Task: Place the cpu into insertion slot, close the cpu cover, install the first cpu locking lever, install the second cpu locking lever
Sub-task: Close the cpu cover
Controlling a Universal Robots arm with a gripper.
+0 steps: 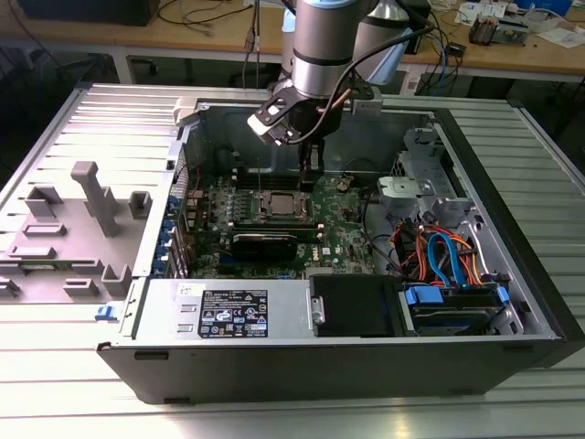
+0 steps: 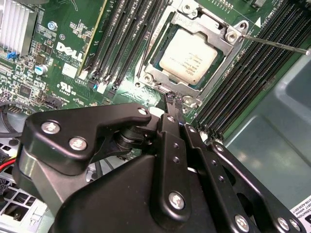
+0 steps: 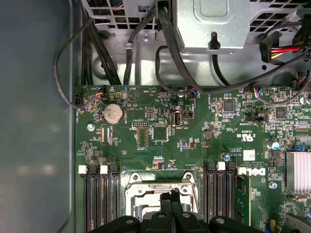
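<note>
Beneath cpu cover [image 2: 217, 30], cpu [image 2: 190, 56] edges hidden, jaws closed

ribbed silver metal table [image 1: 64, 402] all around, long wooden workbench [image 1: 183, 41] across the back, loose cables [image 1: 201, 14] and random clutter [image 1: 494, 23] on it, bright glare up front
</note>
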